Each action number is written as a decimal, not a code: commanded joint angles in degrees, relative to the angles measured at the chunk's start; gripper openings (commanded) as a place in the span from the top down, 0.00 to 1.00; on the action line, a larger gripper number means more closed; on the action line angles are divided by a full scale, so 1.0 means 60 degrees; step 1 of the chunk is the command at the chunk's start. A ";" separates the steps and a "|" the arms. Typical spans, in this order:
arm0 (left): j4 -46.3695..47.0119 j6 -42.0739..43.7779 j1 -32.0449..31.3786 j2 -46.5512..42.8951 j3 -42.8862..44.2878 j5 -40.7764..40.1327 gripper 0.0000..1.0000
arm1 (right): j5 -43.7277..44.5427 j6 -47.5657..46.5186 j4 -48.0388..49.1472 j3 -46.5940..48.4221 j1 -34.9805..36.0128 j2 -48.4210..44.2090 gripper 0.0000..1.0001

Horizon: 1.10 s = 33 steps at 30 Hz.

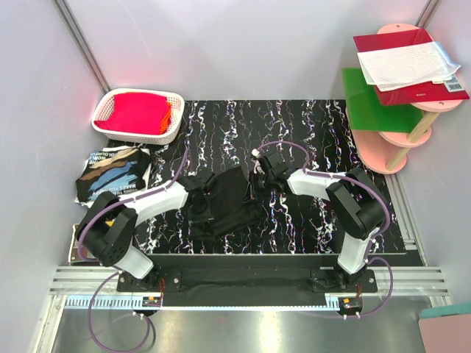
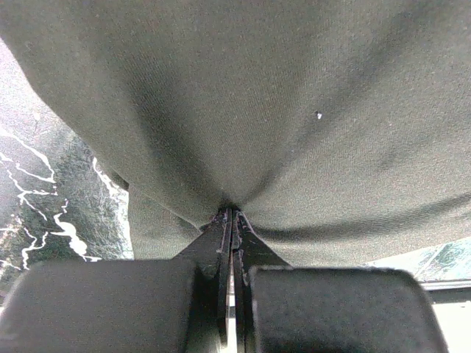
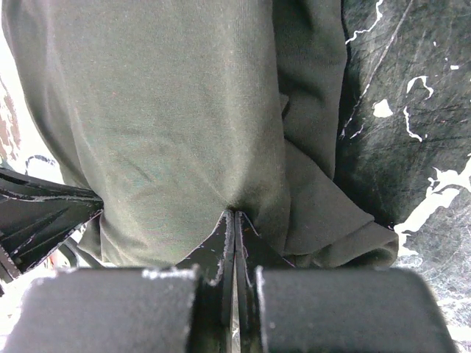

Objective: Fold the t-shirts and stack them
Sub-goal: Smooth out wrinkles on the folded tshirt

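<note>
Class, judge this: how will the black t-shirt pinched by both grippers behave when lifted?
Probably floppy: the t-shirt puckers where the left gripper and right gripper pinch it. Likely to sag between them, since it lies crumpled. Seems light: thin knit cloth.

Some text is legible: white lettering on the folded t-shirt (image 1: 114,173) at left includes "MAKES", but the label (image 1: 456,86) on the red folder (image 1: 412,70), upper right, is too small.

Top camera: high behind the arm bases (image 1: 147,283), looking down on the black white-streaked table (image 1: 294,118).
Left wrist camera: very close to the crumpled black cloth t-shirt (image 2: 257,110).
Right wrist camera: just as close, maybe facing downward.
Shared: all see that shirt.
</note>
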 commanded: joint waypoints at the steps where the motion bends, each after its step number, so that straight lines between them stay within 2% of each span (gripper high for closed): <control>1: -0.0377 0.0212 -0.0053 -0.0543 0.0233 -0.0357 1.00 | 0.0126 -0.0115 0.0191 0.0258 0.0004 0.0054 1.00; 3: -0.0582 0.0301 -0.0068 -0.1057 0.0658 -0.0504 0.94 | 0.0155 -0.0261 0.0205 0.0229 -0.0010 -0.0194 1.00; 6: -0.0700 0.0433 -0.0068 -0.2375 0.1084 -0.0826 0.68 | 0.0345 -0.0423 0.0205 0.0068 0.0005 -0.0780 1.00; 7: -0.0700 0.0433 -0.0068 -0.3089 0.1157 -0.1146 0.55 | 0.0447 -0.0481 0.0205 0.0039 0.0005 -0.1115 1.00; 8: -0.0700 0.0404 -0.0053 -0.3430 0.1158 -0.1381 0.25 | 0.0492 -0.0554 0.0205 0.0009 0.0005 -0.1292 1.00; 10: -0.0730 0.0288 -0.0010 -0.4190 0.0997 -0.1966 0.04 | 0.0638 -0.0628 0.0264 -0.0093 0.0004 -0.1832 1.00; 11: -0.0788 0.0258 0.0049 -0.4340 0.0938 -0.2042 0.01 | 0.0697 -0.0730 0.0293 -0.0137 0.0005 -0.1996 0.96; 13: -0.0891 0.0024 0.0268 -0.4575 0.0589 -0.2057 0.01 | 0.0886 -0.0833 0.0323 -0.0225 0.0004 -0.2405 0.89; 15: -0.0847 -0.0326 0.0430 -0.4620 0.0077 -0.1955 0.01 | 0.1019 -0.0921 0.0439 -0.0371 0.0005 -0.2670 0.71; 17: -0.0526 -0.0518 0.0561 -0.4561 -0.0335 -0.1722 0.01 | 0.1253 -0.0965 0.0600 -0.0546 0.0005 -0.3021 0.47; 19: -0.0248 -0.0869 0.0664 -0.4386 -0.0935 -0.1239 0.02 | 0.1443 -0.0965 0.0688 -0.0650 -0.0010 -0.3241 0.35; 20: 0.0044 -0.0972 0.0723 -0.4327 -0.1140 -0.1063 0.02 | 0.1502 -0.0965 0.0674 -0.0694 0.0004 -0.3271 0.25; 24: 0.0573 -0.1500 0.0826 -0.4019 -0.2004 -0.0505 0.04 | 0.1664 -0.0892 0.0660 -0.0796 -0.0010 -0.3330 0.20; 30: 0.1232 -0.1603 0.0870 -0.3580 -0.2445 -0.0096 0.06 | 0.1767 -0.0687 0.0660 -0.0972 -0.0010 -0.3228 0.18; 33: 0.1891 -0.1661 0.0870 -0.3083 -0.2679 0.0505 0.14 | 0.1766 -0.0628 0.0660 -0.0972 -0.0010 -0.3213 0.18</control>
